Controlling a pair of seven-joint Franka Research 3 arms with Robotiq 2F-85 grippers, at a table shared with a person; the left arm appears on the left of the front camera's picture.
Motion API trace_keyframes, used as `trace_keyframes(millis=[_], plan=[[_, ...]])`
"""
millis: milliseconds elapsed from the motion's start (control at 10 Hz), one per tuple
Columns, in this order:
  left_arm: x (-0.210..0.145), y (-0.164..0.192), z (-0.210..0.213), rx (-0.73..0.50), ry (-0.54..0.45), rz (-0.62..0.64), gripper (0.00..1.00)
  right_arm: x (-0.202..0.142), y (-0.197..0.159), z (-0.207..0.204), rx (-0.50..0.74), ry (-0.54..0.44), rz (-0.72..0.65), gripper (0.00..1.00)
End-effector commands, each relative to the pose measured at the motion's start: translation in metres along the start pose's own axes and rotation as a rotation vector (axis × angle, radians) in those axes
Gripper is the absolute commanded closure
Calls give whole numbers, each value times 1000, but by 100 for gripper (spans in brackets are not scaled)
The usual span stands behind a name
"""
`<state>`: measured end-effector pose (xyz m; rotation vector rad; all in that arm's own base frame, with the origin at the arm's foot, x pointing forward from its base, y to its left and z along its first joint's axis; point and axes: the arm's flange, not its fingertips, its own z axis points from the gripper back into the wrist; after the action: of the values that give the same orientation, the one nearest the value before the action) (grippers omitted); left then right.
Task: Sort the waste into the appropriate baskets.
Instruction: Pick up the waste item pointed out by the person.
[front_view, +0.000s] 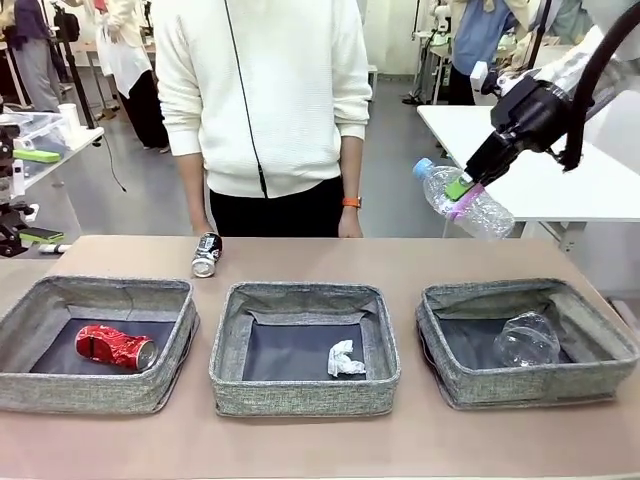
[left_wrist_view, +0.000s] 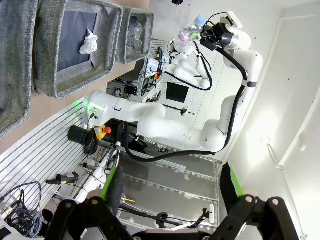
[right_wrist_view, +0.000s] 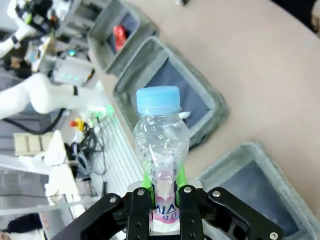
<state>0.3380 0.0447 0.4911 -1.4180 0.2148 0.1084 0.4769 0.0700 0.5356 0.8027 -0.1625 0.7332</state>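
table (front_view: 400, 255): tan top, three grey fabric baskets in a row along the near side
person (front_view: 270, 100): white sweater, standing at the far edge, arms hanging down, hands near the table edge
left basket (front_view: 100, 385): holds one item, the crushed red can
middle basket (front_view: 300, 390): holds one item, the paper wad
right basket (front_view: 530, 385): holds one item, the clear cup
right gripper (front_view: 462, 188): raised at far right, well above the table, jaws nearly together and clamped on the bottle's pink label band
left gripper (left_wrist_view: 170, 172): jaws fully spread, nothing between the green pads, aimed away from the table toward the robot's base
clear bottle with pink label (front_view: 490, 213): in the air in the right gripper, tilted, blue cap toward picture left; looks above and behind the right basket, depth hard to judge
clear plastic cup (front_view: 526, 340): on its side in the right basket
crushed red can (front_view: 115, 347): lying flat in the left basket, toward its front
black-and-silver can (front_view: 206, 254): on the bare table, behind the left basket's far right corner, near the person's hand
crumpled white paper wad (front_view: 343, 359): middle basket, front right corner
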Motion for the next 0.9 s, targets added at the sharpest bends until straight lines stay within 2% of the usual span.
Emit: trace_keyframes(millis=[0,200,300,400,500,600,800], plan=[[-2,-4,0,-16,1,6,0,0,-5,14,-57,-52,-35,100],[-2,-4,0,-16,1,6,0,0,-5,14,-57,-52,-35,100],[-2,-4,0,-16,1,6,0,-3,-9,16,-37,-41,-16,81],[-2,-4,0,-16,1,6,0,4,-7,7,-93,70,-111,81],[-2,-4,0,-16,1,6,0,19,9,7,-137,110,-160,81],[-2,-4,0,-16,1,6,0,40,35,9,-84,167,-217,81],[-2,-4,0,-16,1,6,0,73,90,1,-187,261,-400,81]])
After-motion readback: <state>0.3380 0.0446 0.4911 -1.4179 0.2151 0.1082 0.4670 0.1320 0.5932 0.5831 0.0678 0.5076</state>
